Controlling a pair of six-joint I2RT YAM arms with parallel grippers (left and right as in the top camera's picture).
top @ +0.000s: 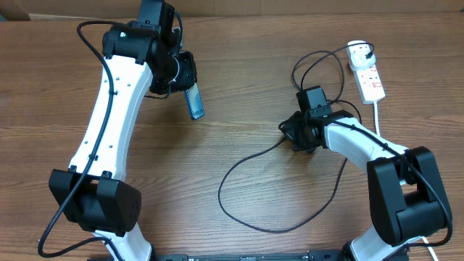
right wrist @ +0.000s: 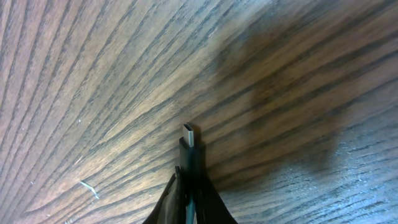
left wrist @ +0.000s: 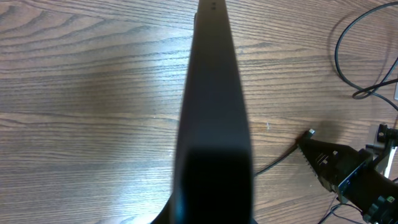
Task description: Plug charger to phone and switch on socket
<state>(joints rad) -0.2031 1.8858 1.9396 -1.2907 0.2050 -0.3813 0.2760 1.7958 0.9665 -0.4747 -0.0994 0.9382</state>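
Note:
My left gripper (top: 187, 83) is shut on the phone (top: 196, 103) and holds it on edge above the table at the back left. In the left wrist view the phone's dark edge (left wrist: 214, 118) fills the middle. My right gripper (top: 292, 135) is shut on the charger's connector. Its metal tip (right wrist: 189, 135) sticks out past the fingers (right wrist: 191, 196), close over the wood, and also shows in the left wrist view (left wrist: 310, 132). The black cable (top: 233, 205) loops over the table. The phone and the connector are well apart. The socket (top: 370, 78) lies at the back right with the white plug (top: 360, 52) in it.
The thick white cord (top: 377, 116) runs from the strip toward the right arm's base. More black cable loops (top: 319, 61) lie between the right gripper and the strip. The table is bare wood (top: 246, 80) between the two grippers.

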